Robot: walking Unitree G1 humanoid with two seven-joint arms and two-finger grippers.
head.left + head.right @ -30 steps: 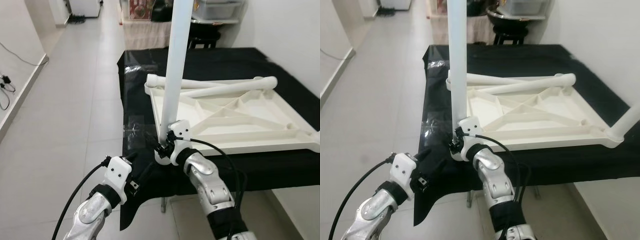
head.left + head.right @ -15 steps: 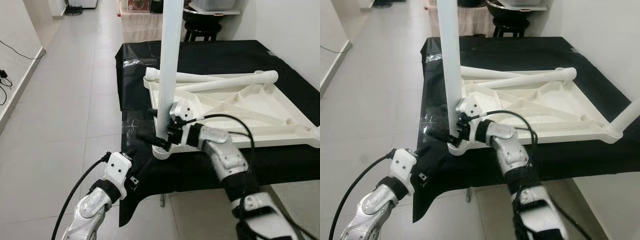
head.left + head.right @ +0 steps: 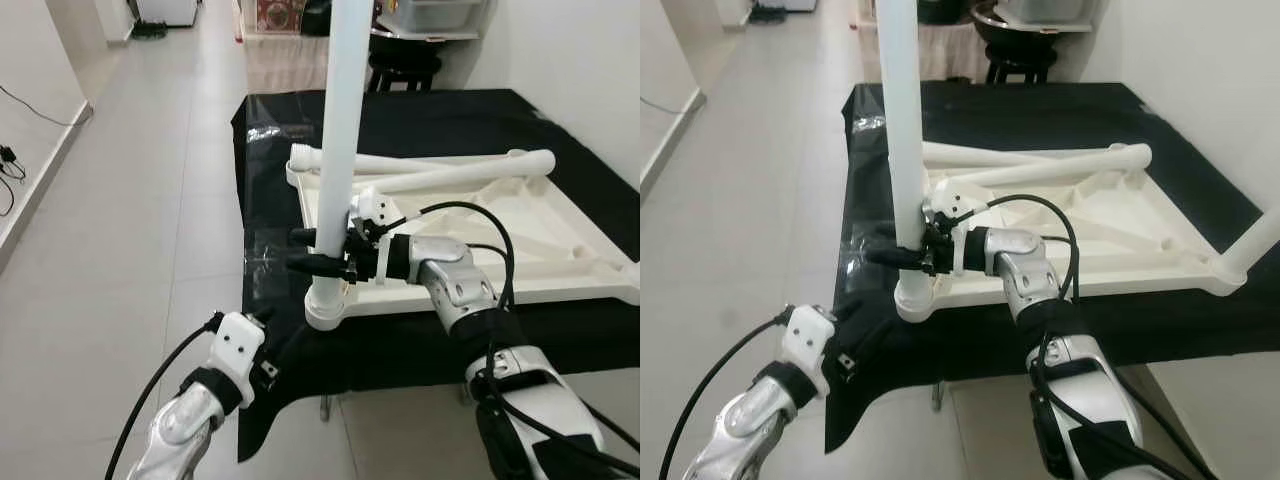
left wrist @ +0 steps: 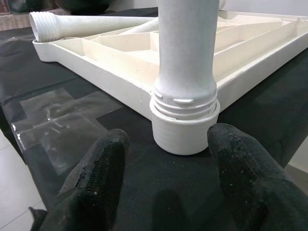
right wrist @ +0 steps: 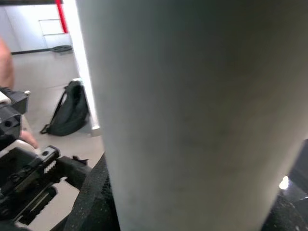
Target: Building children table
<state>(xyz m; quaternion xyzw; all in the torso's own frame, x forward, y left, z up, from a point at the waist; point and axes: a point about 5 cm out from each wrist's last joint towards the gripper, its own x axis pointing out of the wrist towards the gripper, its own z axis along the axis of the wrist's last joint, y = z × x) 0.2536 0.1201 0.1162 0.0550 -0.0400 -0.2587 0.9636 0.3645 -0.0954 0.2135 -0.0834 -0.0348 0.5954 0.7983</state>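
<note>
An upturned white children's table top (image 3: 560, 250) lies on a black-covered table (image 3: 450, 120). One white leg (image 3: 340, 150) stands upright in its near-left corner socket (image 3: 325, 305). My right gripper (image 3: 312, 251) reaches in from the right and is shut on this leg a little above the socket; in the right wrist view the leg (image 5: 192, 120) sits between the black fingers (image 5: 91, 202). My left gripper (image 4: 168, 137) hangs low at the table's front edge, open, its fingers apart on either side of the socket (image 4: 185, 130) without touching it.
Two loose legs (image 3: 450, 175) lie across the far part of the top, and another leg (image 3: 1250, 245) rises from the near-right corner. A tape patch (image 3: 265, 250) sticks to the cloth. Tiled floor (image 3: 120, 200) runs along the left; a stool (image 3: 405, 65) stands behind.
My right gripper has slid up the leg from the socket, and its arm has swung out to the right. The left gripper stays low by the front edge.
</note>
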